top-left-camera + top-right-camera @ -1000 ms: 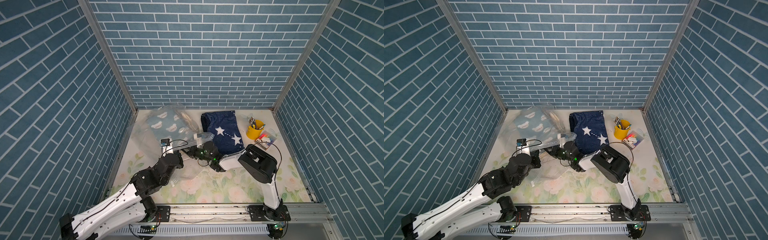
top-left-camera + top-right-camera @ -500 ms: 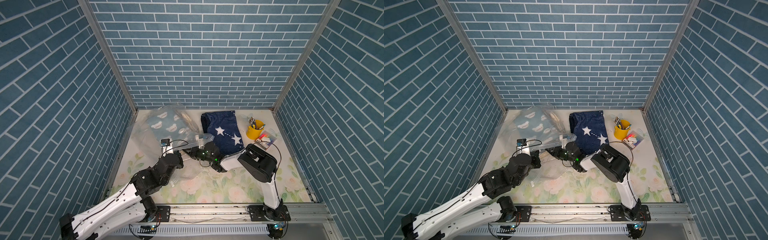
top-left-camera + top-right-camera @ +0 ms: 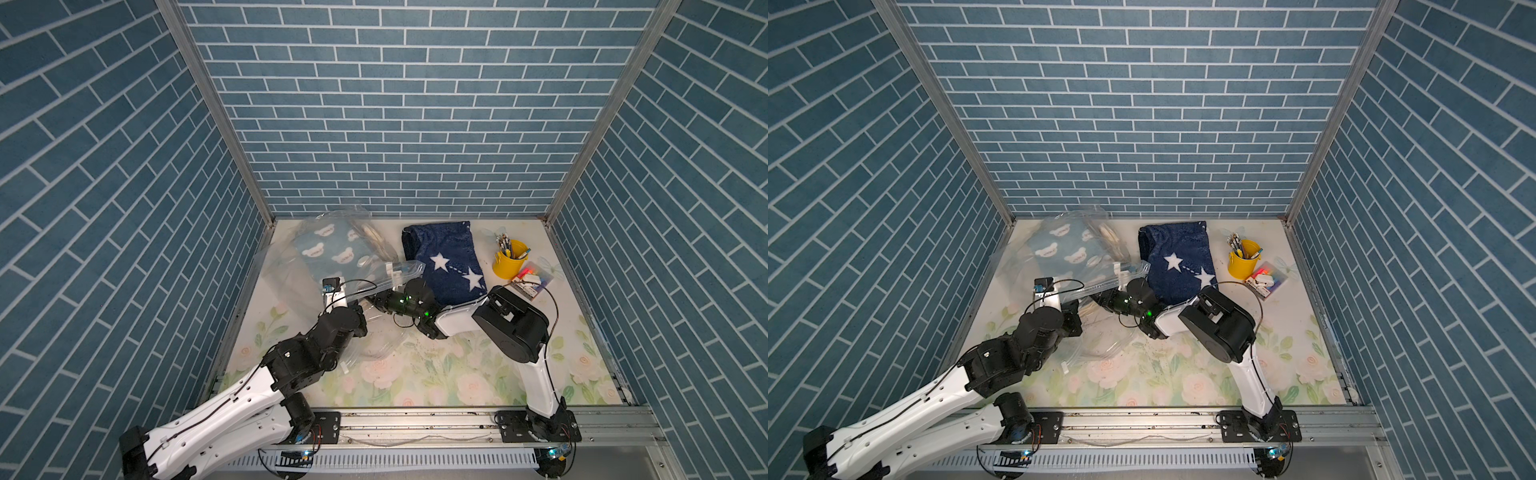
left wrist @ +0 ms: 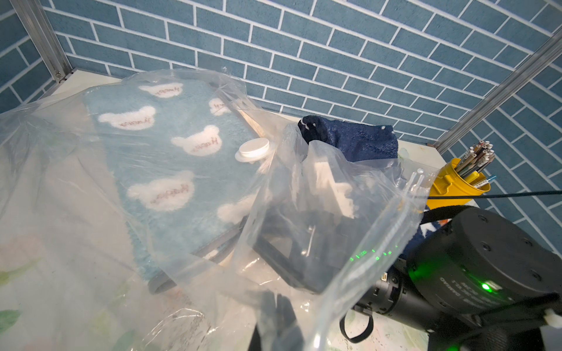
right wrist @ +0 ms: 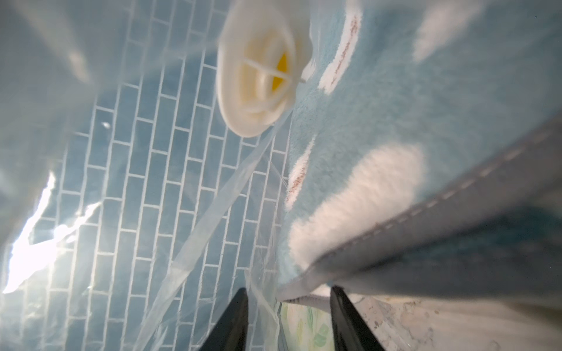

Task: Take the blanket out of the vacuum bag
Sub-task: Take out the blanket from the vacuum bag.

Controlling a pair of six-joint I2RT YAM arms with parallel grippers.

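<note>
As its mouth faces front, the vacuum bag runs front-to-back.

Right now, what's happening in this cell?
Two arms are working a light blue bear-print blanket out of the clear vacuum bag. The left claw is shut on the bag's plastic near its mouth and holds it raised. The right claw reaches into the mouth, jaws open, with the blanket's hemmed corner at its fingertips. Nothing is gripped there yet, and the blanket lies inside the bag. A navy star blanket lies outside, beside the bag.
</note>
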